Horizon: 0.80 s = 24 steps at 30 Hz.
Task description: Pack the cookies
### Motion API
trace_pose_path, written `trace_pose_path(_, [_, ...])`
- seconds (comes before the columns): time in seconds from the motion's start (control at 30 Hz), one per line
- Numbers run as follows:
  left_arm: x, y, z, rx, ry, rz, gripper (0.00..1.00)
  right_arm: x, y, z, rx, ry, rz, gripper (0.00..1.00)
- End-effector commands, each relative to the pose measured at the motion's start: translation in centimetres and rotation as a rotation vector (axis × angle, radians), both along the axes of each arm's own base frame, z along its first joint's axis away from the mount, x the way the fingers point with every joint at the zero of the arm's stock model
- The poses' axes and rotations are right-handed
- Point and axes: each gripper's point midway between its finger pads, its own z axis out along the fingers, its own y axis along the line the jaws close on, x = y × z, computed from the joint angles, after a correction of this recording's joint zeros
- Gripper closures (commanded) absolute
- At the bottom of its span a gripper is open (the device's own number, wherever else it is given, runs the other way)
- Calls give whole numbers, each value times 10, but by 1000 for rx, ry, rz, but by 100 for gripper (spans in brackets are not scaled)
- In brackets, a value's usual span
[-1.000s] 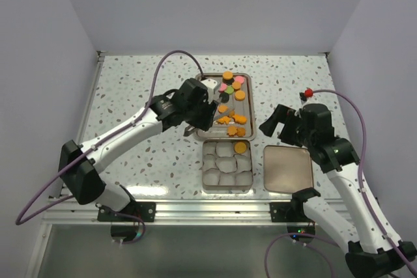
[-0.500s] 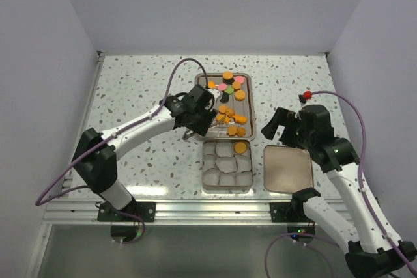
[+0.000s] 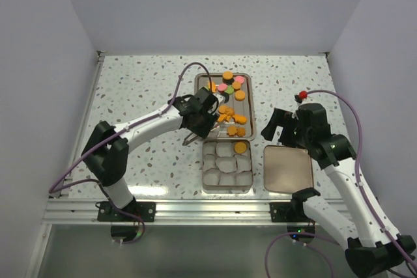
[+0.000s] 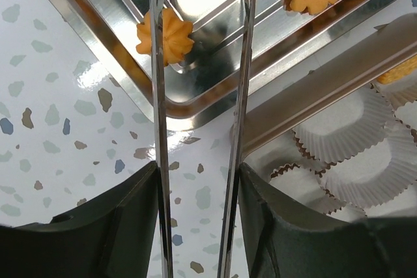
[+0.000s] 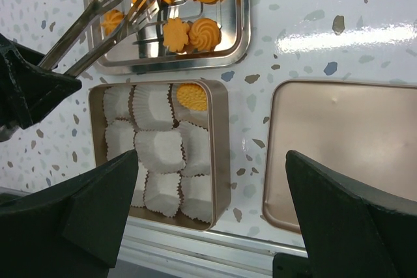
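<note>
**Tongs open over the tray, one cookie in the tin**

On the table [image 3: 130, 96] the tray [image 5: 245, 24] holds most of the cookies [image 5: 205, 34]. Just nearer stands the tin [image 5: 221, 154] with one round cookie in its far-right cup, and the lid [image 5: 339, 154] lies beside it. The right gripper [image 5: 212, 161] hangs wide open and empty. The left gripper [image 4: 197, 170] clamps the tongs [image 5: 98, 17], whose tips gape over the tray and grip nothing. The cookies look light, stiff and crumbly, so they are probably best pinched gently across their edges.

Top overhead, far; wrists close, downward, sharing tray [image 5: 229, 11].
</note>
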Motion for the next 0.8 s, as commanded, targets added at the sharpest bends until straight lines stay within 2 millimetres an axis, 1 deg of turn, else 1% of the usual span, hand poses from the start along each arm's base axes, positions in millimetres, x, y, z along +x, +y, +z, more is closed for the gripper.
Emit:
trace_pose_path(0.0, [7, -11, 1, -27, -24, -33, 47, 5, -3, 12, -29, -35, 9, 1])
trace_pose_path(0.1, [9, -15, -1, -35, -19, -39, 51, 6, -3, 11, -35, -34, 16, 1])
trace_pose_path(0.13, [9, -15, -1, -36, -16, -38, 56, 7, -3, 11, -35, -32, 14, 1])
trace_pose_path(0.2, [10, -18, 0, -38, -18, -42, 61, 8, -3, 9, -41, -28, 18, 1])
trace_pose_path(0.23, [10, -18, -2, -36, -10, -40, 65, 8, -2, 10, -40, -28, 19, 1])
trace_pose_path(0.33, [11, -17, 2, -36, -16, -38, 71, 10, 0, 10, -37, -29, 27, 1])
trace_pose_path(0.37, [11, -17, 4, -36, -18, -36, 71, 10, 0, 10, -36, -27, 30, 1])
trace_pose_path(0.47, [15, -18, 22, -48, -47, -28, 71, 12, 5, 9, -19, -21, 47, 1])
trace_pose_path(0.5, [20, -20, 35, -65, -75, -26, 71, 12, 6, 9, -14, -19, 51, 1])
trace_pose_path(0.57, [21, -20, 47, -72, -88, -22, 72, 14, 10, 9, -1, -15, 61, 1])
trace_pose_path(0.6, [23, -23, 62, -95, -111, -20, 73, 14, 14, 8, 11, -12, 72, 1])
trace_pose_path(0.67, [22, -23, 72, -108, -118, -21, 73, 18, 18, 7, 26, -11, 79, 1])
trace_pose_path(0.7, [21, -23, 84, -129, -132, -19, 73, 18, 20, 6, 37, -7, 88, 1])
trace_pose_path(0.77, [18, -20, 93, -140, -136, -6, 73, 22, 25, 3, 48, 0, 96, 1])
